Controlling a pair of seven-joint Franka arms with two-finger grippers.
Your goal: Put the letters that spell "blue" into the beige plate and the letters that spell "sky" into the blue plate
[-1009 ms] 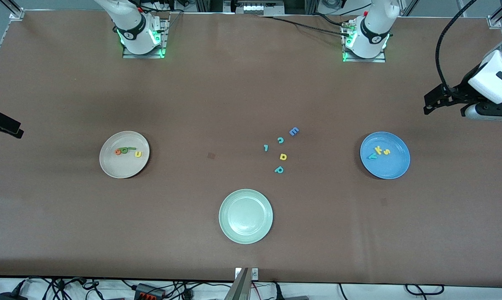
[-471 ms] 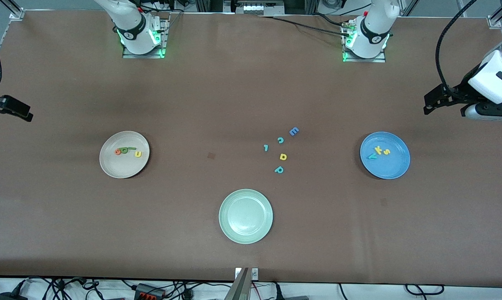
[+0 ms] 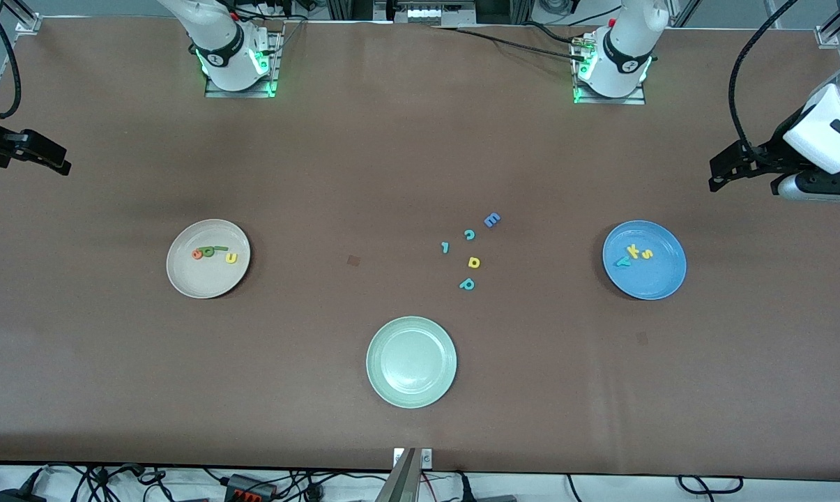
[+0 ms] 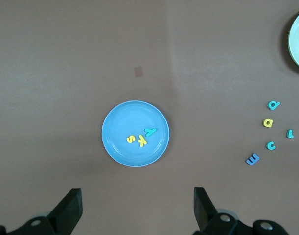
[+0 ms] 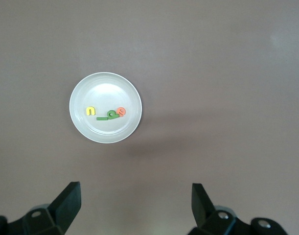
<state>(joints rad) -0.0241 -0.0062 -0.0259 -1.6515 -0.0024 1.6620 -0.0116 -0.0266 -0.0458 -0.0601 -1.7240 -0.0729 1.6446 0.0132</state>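
so, from my seat, nearest the front camera sits the pale green plate (image 3: 411, 362), nothing in it. farther up the table i see the loose cluster: teal p (image 3: 467, 284), yellow d-like letter (image 3: 473, 262), a small teal piece (image 3: 445, 247), teal c (image 3: 469, 234), and farthest of them the blue capital e (image 3: 491, 220).

toward the right arm's end lies the beige plate (image 3: 208, 279), holding the letters that spell "blue" (image 3: 214, 252): orange e, light green b and thin dark green bar bunched together, yellow u just beside them. toward the left arm's end lies the blue plate (image 3: 653, 282), holding the letters that spell "sky" (image 3: 633, 255): teal y, yellow k, yellow s in a close row.

the left gripper (image 4: 137, 208) hangs high over bare table at its end, farther from the front camera than the blue plate, fingers spread wide and holding nothing. the right gripper (image 5: 136, 204) hangs over its own end, fingers likewise wide, empty.
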